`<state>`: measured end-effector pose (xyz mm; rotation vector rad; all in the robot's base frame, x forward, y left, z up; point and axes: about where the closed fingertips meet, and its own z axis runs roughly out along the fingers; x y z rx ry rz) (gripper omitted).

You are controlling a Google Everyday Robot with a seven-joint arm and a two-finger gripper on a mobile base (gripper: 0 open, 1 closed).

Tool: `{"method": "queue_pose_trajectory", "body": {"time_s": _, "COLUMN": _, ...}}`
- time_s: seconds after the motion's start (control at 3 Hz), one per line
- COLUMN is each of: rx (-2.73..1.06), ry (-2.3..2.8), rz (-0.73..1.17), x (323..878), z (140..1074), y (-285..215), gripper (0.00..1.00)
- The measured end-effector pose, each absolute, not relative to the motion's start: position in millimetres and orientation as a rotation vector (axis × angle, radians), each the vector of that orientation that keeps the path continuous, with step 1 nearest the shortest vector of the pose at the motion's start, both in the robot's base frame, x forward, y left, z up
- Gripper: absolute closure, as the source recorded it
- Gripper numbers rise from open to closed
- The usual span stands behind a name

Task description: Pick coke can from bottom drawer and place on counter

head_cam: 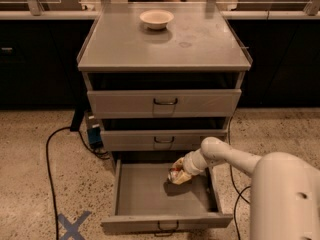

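The bottom drawer [165,222] is pulled open below two shallower drawers that stand slightly ajar. My gripper [178,174] is inside it, toward the right side, reaching in from the lower right. Its fingers are closed around the coke can [173,174], of which only a small red and silver part shows. The can hangs a little above the drawer floor, with a shadow under it. The counter [200,49] is the grey cabinet top, above and behind the gripper.
A white bowl [156,18] sits at the back middle of the counter. A black cable [49,159] and a blue box [93,134] lie on the floor to the cabinet's left. A blue tape X [72,226] marks the floor. Dark benches flank the cabinet.
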<state>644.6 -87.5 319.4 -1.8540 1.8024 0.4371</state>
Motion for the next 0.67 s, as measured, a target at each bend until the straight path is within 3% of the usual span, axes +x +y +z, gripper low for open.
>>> {"method": "queue_pose_trajectory", "body": {"time_s": 0.33, "rx": -1.860, "ry": 1.763, "rz": 0.425, "x": 619, "z": 376, "y": -63, "gripper": 1.00}}
{"method": "queue_pose_trajectory", "body": {"time_s": 0.67, "rx": -1.907, "ry": 1.757, "rz": 0.470, "x": 590, "z": 370, "y": -54, "gripper": 1.00}}
